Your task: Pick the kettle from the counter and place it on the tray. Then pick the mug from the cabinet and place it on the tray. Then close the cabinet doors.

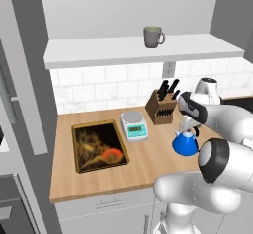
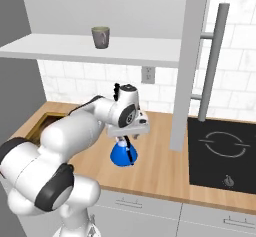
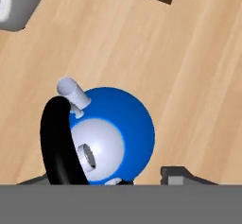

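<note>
Left base view: shiny blue dome-shaped kettle [image 1: 185,144] on the light wooden table [image 1: 99,178], claw [image 1: 187,127] directly above it.
Whether the claw grips its black handle cannot be told. The dark swirl-patterned tray [image 1: 98,145] holds nothing; the grey-beige mug [image 1: 153,36] stands on the cabinet's white shelf [image 1: 99,53]. No legible writing.

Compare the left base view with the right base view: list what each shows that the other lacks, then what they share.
Left base view alone: the full tray on the counter, a small white scale and a knife block.

Right base view alone: the black stovetop and an open cabinet door with its steel bar handle.

Both: a wall outlet, the mug on the cabinet shelf, the blue kettle on the counter, and the gripper directly over the kettle.
</note>
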